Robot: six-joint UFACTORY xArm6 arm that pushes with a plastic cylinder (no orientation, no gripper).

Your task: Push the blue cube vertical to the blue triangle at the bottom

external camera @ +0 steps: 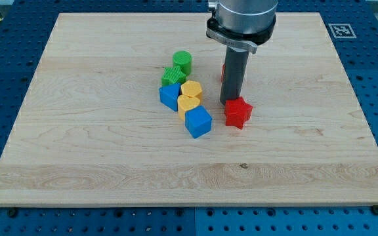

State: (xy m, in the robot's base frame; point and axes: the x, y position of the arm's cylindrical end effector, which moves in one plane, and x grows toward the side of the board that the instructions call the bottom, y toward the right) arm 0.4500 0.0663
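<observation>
**On the bench: blue cube lying to the view's left of the tool**

Beside the rod's lower end sits the key relation. The tip (pixel 230 103) rests on the bench (pixel 97 157) just behind the red star-shaped block (pixel 238 113), touching or nearly so. The blue cube (pixel 198 122) lies to the view's left of the tip and slightly toward the view's bottom, near but apart.

- Tool: plain dark rod, no jaws, so nothing is grasped or released; it only pushes.
- Blue cube: matte, sharp-edged, turned corner-on, at the near end of a cluster.
- Blue triangle (pixel 169 96): farther left of the tip, roughly level with it, against the yellow pieces.
- Two yellow blocks, one heart-shaped, one angular: between triangle and cube.
- Green star-like block (pixel 173 75) and green cylinder (pixel 182 62): left of the tool, toward the view's top.
- Red piece (pixel 223 71): mostly hidden behind the rod, shape unclear.
- Bench: pale wood, visible grain.

Judgement: the cube sits right of and below the triangle; a leftward push from the cube's right face would likely align it beneath.
</observation>
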